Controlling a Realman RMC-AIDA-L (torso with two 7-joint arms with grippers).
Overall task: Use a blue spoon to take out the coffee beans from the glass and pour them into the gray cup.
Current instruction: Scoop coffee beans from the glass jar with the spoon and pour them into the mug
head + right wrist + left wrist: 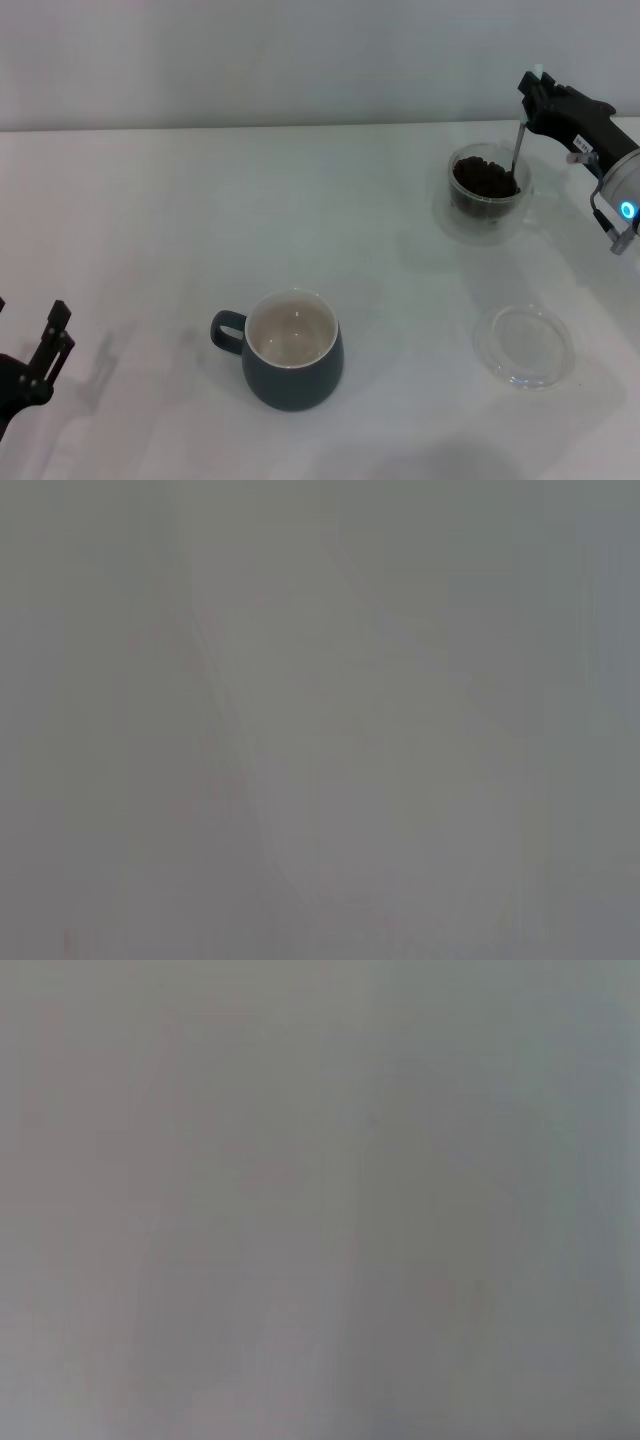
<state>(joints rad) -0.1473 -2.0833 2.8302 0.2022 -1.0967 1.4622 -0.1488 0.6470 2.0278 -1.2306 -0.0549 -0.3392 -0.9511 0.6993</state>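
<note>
- Gripping the blue spoon [519, 150] by the top of its handle, the right gripper [537, 103] hangs just above and behind the glass [487, 192], fingers closed on the handle, whose pale tip pokes out above them.
- From that grip the spoon runs steeply down and slightly toward the robot's left, its bowl buried in the coffee beans [482, 178] that fill the glass.
- From the spoon's bowl, the gray cup [292, 349] sits well apart, nearer the robot and off to the robot's left, upright with its handle on the far side from the spoon; its cream inside shows no beans.
- A shallow clear saucer [525, 345] lies nearer the robot than the glass, beside the likely carry path.
- The left gripper [48, 350] rests parked at the table's left edge, fingers wide apart; the right arm is clearly the one placed for the scoop.
- Both wrist views show only blank gray.
- Judged from this, scooping is under way and the carry must keep the bowl level.
</note>
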